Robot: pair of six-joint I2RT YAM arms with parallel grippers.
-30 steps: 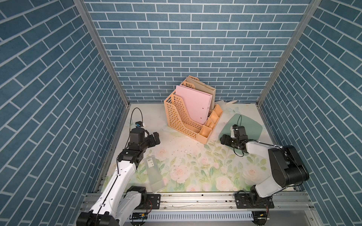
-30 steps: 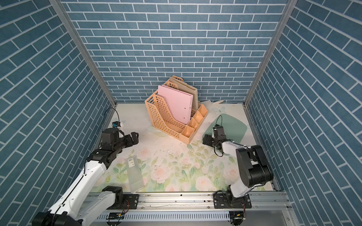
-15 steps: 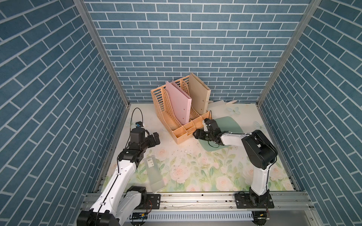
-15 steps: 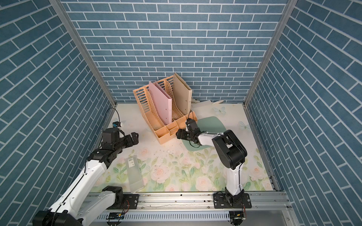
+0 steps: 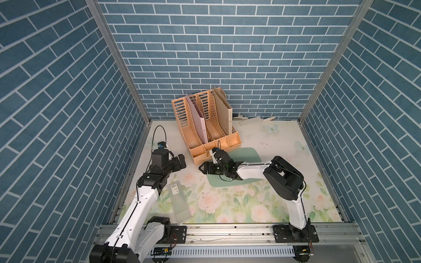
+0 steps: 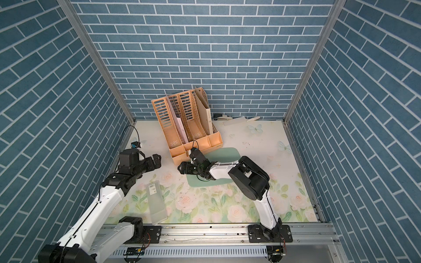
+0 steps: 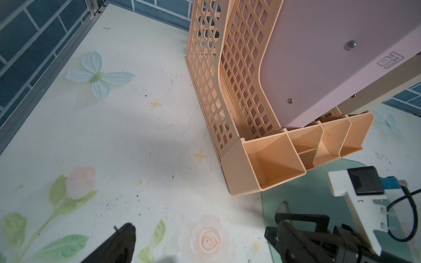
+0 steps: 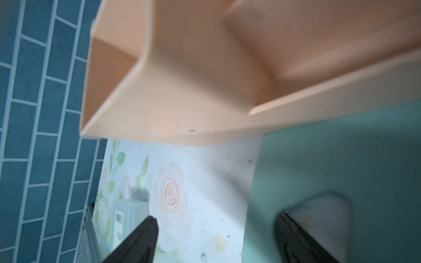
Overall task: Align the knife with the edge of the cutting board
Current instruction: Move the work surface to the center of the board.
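The knife, a cream-white cleaver, lies flat against the back wall, right of the rack and far from both grippers. The mint-green cutting board lies mid-table, its back corner touching the rack's front; the right arm crosses over it. My right gripper is open and low at the board's left edge. One finger is over the mat, the other over the board's triangular hole, with nothing held. My left gripper hovers open and empty, left of the rack.
An orange file rack holding pink and beige folders stands at the back centre. A translucent box with a barcode label lies front left beside the left arm. A small stapler-like item sits by the back wall.
The right arm swept left. The cutting board slid left and nearer with it, and the file rack turned and shifted left, uncovering the knife. The left arm stayed put.
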